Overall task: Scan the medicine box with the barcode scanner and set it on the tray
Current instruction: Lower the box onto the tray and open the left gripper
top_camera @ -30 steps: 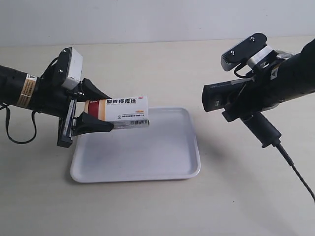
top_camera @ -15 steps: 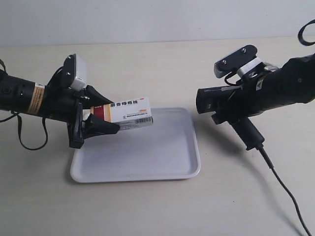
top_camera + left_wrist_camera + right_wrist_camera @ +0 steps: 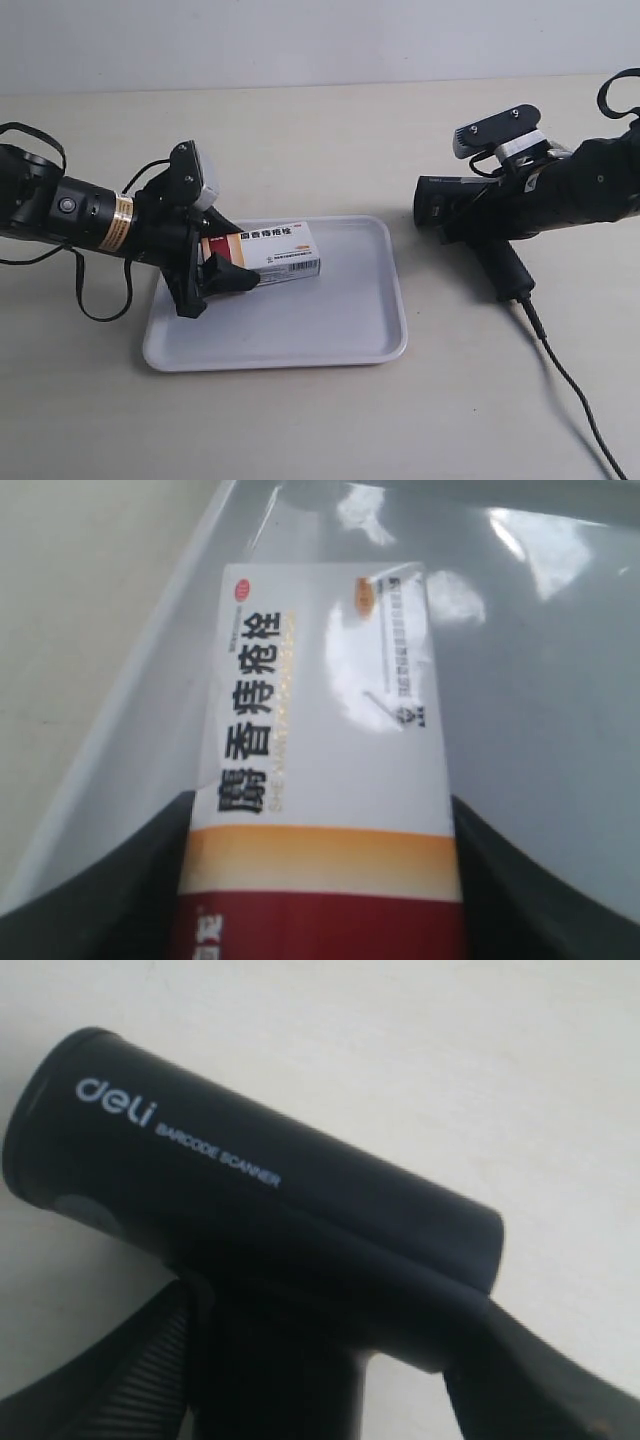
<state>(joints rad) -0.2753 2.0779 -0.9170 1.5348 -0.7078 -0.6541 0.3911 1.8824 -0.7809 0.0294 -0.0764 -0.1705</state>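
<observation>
The white medicine box (image 3: 270,252) (image 3: 320,740) lies low over the left part of the white tray (image 3: 330,340), its dark red and tan end held between the black fingers (image 3: 110,880) of my left gripper (image 3: 222,262). Whether the box touches the tray floor (image 3: 540,680) I cannot tell. At the exterior view's right, my right gripper (image 3: 478,232) is shut on the black barcode scanner (image 3: 450,205) (image 3: 260,1200). Its head points toward the tray, its handle (image 3: 508,270) slants down to the table and its cable (image 3: 570,380) trails toward the front.
The tray's right half lies bare between the two arms. A black cable loop (image 3: 95,290) hangs from the arm at the exterior view's left beside the tray's left rim. A pale wall closes the back of the beige table (image 3: 320,130).
My left gripper has lowered the medicine box from mid-air down onto or just over the tray. My right gripper has sunk with the scanner toward the table.
</observation>
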